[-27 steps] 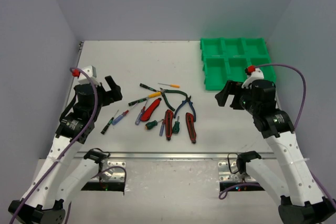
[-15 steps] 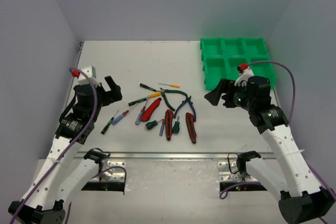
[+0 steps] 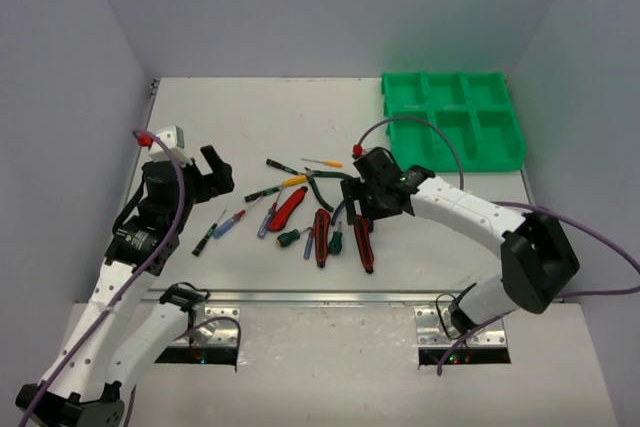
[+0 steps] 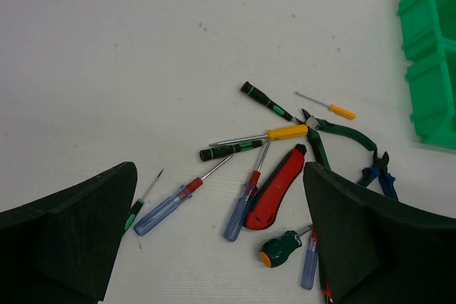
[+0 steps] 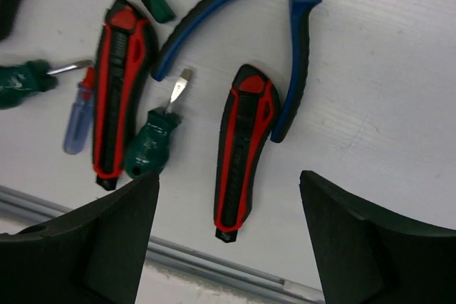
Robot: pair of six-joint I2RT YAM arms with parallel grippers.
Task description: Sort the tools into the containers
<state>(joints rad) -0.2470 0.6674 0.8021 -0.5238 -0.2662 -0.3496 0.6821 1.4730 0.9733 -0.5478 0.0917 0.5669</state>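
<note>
The tools (image 3: 310, 212) lie in a loose cluster at the table's middle: red-black handles, blue pliers (image 5: 285, 48), green pliers (image 4: 335, 137) and thin screwdrivers. My right gripper (image 3: 360, 211) hangs open over the cluster's right side. In the right wrist view a red-black tool (image 5: 242, 154) lies between the open fingers of that gripper (image 5: 229, 179), untouched. A stubby green screwdriver (image 5: 149, 147) and a second red-black tool (image 5: 120, 90) lie to its left. My left gripper (image 3: 212, 175) stands open left of the cluster, holding nothing. The green container tray (image 3: 450, 132) sits at the back right.
The table's metal front edge (image 5: 214, 265) runs just below the red-black tool. In the left wrist view blue-handled screwdrivers (image 4: 167, 208) and a red tool (image 4: 274, 190) lie ahead of my left gripper (image 4: 219, 176), with the tray's corner (image 4: 431, 69) at far right.
My right arm has swung left from beside the green tray and now reaches over the right side of the tool cluster. The left arm has not moved.
</note>
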